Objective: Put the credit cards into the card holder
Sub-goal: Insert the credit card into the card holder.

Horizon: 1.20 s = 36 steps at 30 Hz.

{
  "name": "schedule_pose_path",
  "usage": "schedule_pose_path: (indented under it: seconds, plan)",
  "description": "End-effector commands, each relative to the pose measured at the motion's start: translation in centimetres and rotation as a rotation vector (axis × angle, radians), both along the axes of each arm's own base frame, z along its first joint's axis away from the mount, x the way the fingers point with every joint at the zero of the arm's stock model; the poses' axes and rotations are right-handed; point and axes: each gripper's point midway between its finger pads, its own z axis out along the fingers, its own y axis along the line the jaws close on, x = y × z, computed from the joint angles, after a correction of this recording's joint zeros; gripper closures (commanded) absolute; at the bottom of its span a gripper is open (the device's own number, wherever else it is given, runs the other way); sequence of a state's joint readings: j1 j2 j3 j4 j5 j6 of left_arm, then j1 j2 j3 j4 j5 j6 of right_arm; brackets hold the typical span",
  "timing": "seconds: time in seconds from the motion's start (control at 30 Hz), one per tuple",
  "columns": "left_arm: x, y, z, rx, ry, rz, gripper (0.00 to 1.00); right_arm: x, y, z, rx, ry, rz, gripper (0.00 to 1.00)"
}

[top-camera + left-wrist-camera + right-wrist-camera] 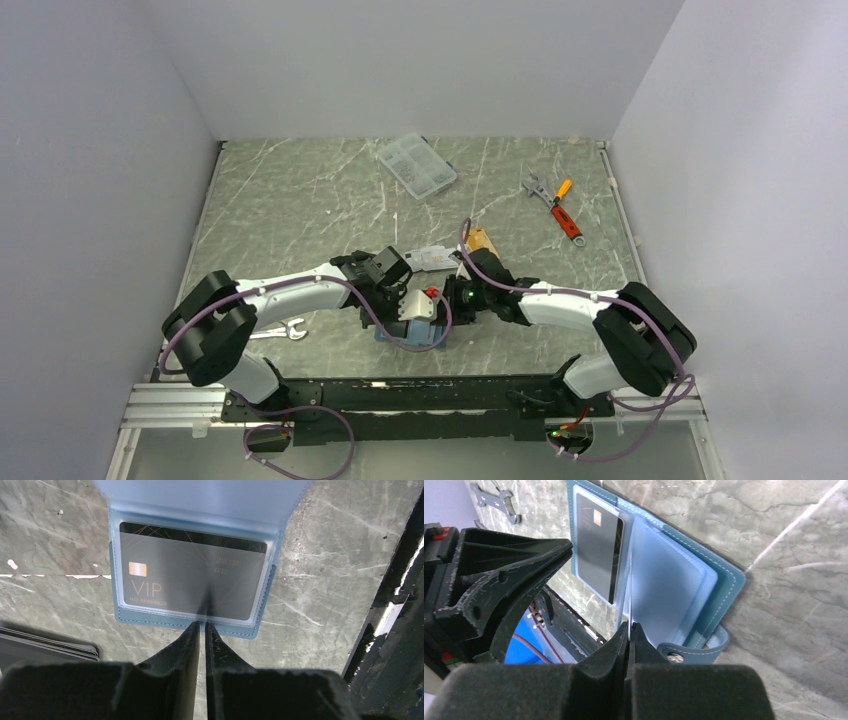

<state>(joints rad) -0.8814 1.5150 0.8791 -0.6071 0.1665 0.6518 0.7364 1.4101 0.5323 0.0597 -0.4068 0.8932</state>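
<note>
The teal card holder (150, 619) lies open on the table, also seen under both wrists (385, 333). A dark credit card (192, 572) marked VIP sits inside a clear sleeve. My left gripper (202, 625) has its tips at the holder's near edge, with only a narrow slit between the jaws and nothing clearly between them. My right gripper (629, 625) is shut on a thin clear sleeve page, holding it upright off the card (596, 555). The snap tab (684, 652) lies beside the right fingers. Behind the grippers lie a silver-grey card (432, 258) and an orange-gold one (483, 240).
A clear compartment box (416, 166) stands at the back, with an adjustable wrench (537, 186) and an orange-handled tool (565, 215) at the back right. A flat wrench (285, 330) lies by the left arm. A dark flat stack (45, 647) sits left of the left fingers.
</note>
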Motion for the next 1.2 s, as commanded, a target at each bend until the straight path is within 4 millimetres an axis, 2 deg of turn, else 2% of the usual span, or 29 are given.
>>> schedule_pose_path:
  seconds: [0.0,0.3,0.47,0.93,1.17]
  plan:
    - [0.3,-0.4,1.4,-0.03,-0.039,-0.028,0.85,1.0,1.8,3.2,0.091,-0.094,0.059,1.0]
    - [0.7,0.3,3.6,-0.105,-0.01,-0.014,0.86,1.3,3.1,3.7,0.123,-0.094,0.102,1.0]
    - [1.4,1.5,4.6,-0.144,-0.015,0.001,0.85,1.5,3.6,3.0,0.111,-0.078,0.107,1.0]
    - [1.4,-0.4,4.2,-0.192,0.022,-0.078,0.85,1.8,3.8,1.7,0.077,-0.05,0.099,1.0]
    - [1.1,-1.6,2.4,-0.154,0.012,-0.151,0.85,2.1,2.7,2.1,0.148,-0.034,0.048,1.0]
